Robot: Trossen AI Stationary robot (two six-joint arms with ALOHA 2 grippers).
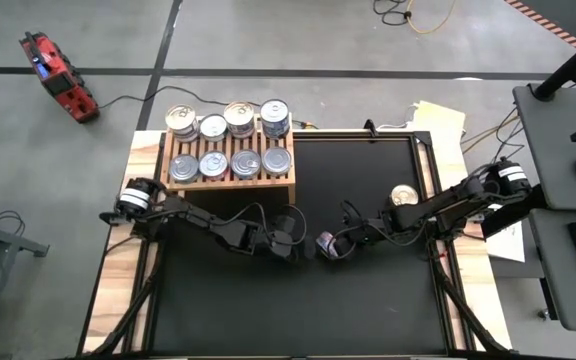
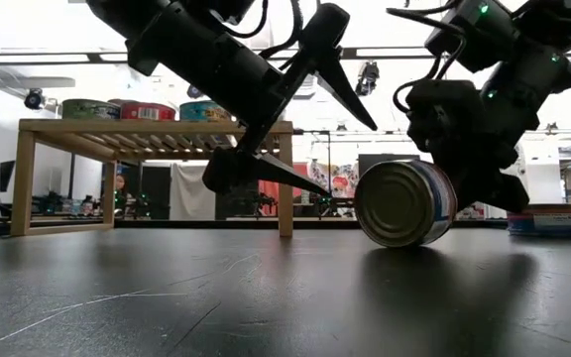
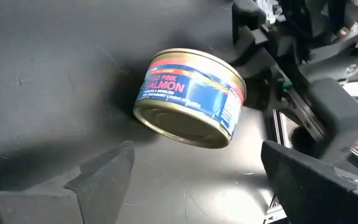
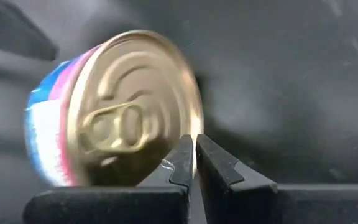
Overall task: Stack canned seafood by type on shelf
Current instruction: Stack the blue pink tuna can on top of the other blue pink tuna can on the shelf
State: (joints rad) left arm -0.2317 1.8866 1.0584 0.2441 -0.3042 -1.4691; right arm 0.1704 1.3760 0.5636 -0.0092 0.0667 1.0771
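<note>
salmon tin (image 3: 190, 97) tilted, far rim hidden

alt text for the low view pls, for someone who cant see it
A salmon can lies tipped on its edge on the black table, between the open left gripper and the shut right gripper. Behind stands the wooden shelf carrying more cans.

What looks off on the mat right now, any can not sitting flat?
Yes. One salmon can is tipped on its side on the black mat, between the open left gripper and the shut right gripper, apparently held by neither. The cans on the shelf all sit upright.
</note>
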